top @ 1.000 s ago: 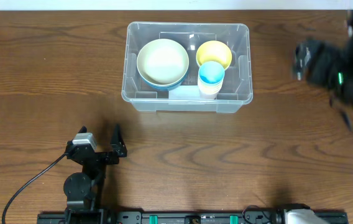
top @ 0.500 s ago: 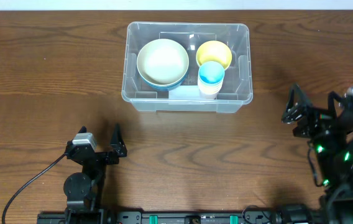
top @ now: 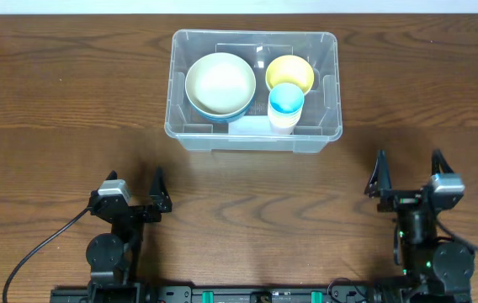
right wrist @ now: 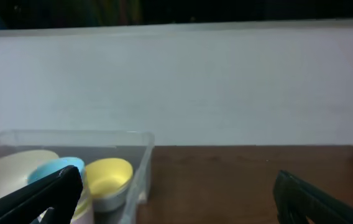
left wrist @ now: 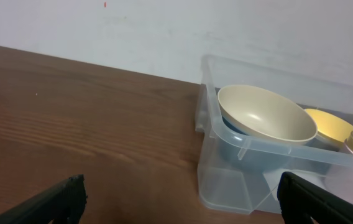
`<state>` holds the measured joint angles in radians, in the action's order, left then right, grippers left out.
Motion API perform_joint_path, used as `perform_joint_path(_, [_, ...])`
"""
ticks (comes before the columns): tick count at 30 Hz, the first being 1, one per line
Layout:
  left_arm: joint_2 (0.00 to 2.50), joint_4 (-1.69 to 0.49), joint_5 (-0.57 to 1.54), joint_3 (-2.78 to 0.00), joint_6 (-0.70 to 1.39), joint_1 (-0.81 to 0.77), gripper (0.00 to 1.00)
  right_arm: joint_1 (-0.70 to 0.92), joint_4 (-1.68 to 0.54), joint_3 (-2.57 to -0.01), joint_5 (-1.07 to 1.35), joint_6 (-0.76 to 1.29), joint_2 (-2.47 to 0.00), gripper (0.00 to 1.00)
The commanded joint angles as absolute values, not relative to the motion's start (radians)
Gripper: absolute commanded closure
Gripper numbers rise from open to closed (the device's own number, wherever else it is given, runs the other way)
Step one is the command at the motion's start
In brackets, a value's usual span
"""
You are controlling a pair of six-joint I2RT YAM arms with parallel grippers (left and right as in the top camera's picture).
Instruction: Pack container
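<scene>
Upper centre: container (top: 222,34), clear plastic, likely light, stiff, slick; bowls (top: 220,82) inside may shift. Take by thick rim. Below: left gripper (top: 134,189), right gripper (top: 407,172), jaws apart, empty

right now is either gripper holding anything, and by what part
Nothing is held. Left gripper and right gripper are both open and empty, apart from the container.

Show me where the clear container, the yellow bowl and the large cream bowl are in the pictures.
container (top: 252,141), overhead view, on its near wall.
yellow bowl (top: 289,71), overhead view, on its inner bottom.
cream bowl (top: 220,82), overhead view, on the middle of its inside.
</scene>
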<state>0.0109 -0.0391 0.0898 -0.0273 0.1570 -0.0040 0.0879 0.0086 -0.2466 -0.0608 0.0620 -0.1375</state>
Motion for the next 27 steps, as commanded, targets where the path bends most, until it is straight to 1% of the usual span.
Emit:
perform_joint_path(1, [0.005,-0.063,0.094,-0.004,0.152,-0.008,0.02,0.084,0.012,-0.176,-0.068,-0.026,-0.047,0.01])
perform_joint_path(3, [0.005,-0.063,0.094,-0.004,0.152,-0.008,0.02,0.084,0.012,-0.134,-0.068,-0.035,-0.007,0.01])
perform_joint_path(11, [0.005,-0.063,0.094,-0.004,0.152,-0.008,0.02,0.081,0.002,-0.004,-0.065,-0.035,-0.006,0.01])
perform_joint_path(14, [0.005,-0.063,0.094,-0.004,0.152,-0.008,0.02,0.081,-0.071,-0.006,-0.064,-0.041,-0.006,0.01])
perform_joint_path(19, [0.005,-0.063,0.094,-0.004,0.152,-0.008,0.02,0.081,-0.071,-0.006,-0.063,-0.112,-0.006,0.01])
perform_joint_path(27, [0.005,-0.063,0.094,-0.004,0.152,-0.008,0.02,0.081,-0.072,-0.006,-0.044,-0.118,-0.006,0.01])
